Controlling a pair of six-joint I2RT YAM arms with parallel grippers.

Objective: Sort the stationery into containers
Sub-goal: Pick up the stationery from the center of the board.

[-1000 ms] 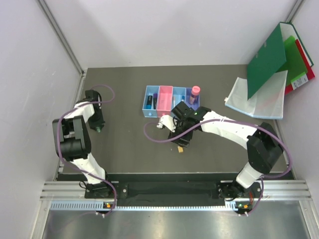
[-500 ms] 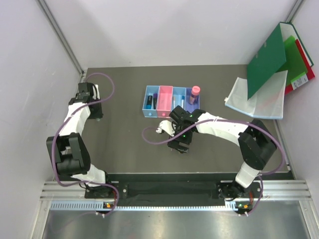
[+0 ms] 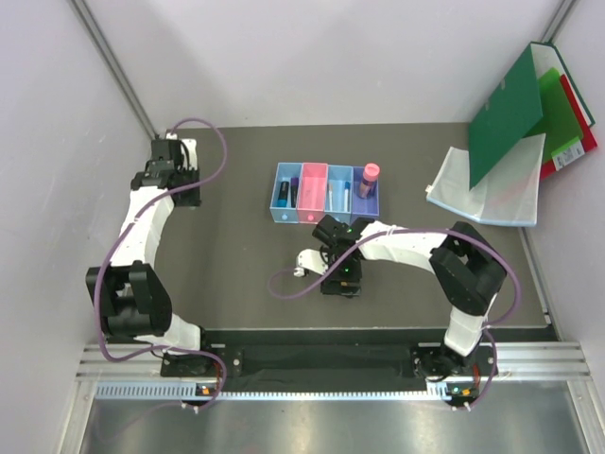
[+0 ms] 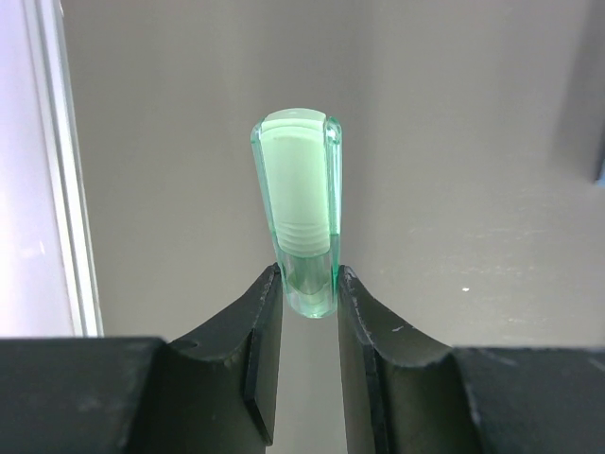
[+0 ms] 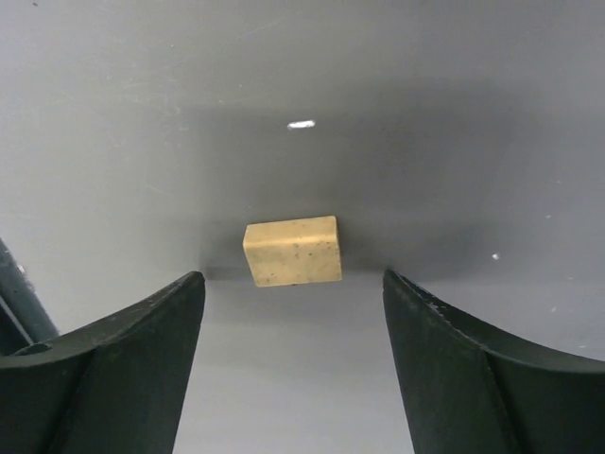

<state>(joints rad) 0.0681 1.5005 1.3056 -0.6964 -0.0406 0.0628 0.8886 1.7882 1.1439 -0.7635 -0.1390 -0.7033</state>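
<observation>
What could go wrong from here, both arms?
Left gripper pinches the green tube only at its end; it could pivot or slip in transit. Right gripper is open over the small tan block, which lies flat on the table and slightly skewed; closing may nudge it away or scrape the table.

A green folder (image 3: pixel 506 113) leaned over what looked like a pale plastic sleeve (image 3: pixel 492 199) at the far right corner of the dark worktop (image 3: pixel 236 255), with a red folder (image 3: pixel 588 142) behind it.

No lettering can be read anywhere (folders included).
</observation>
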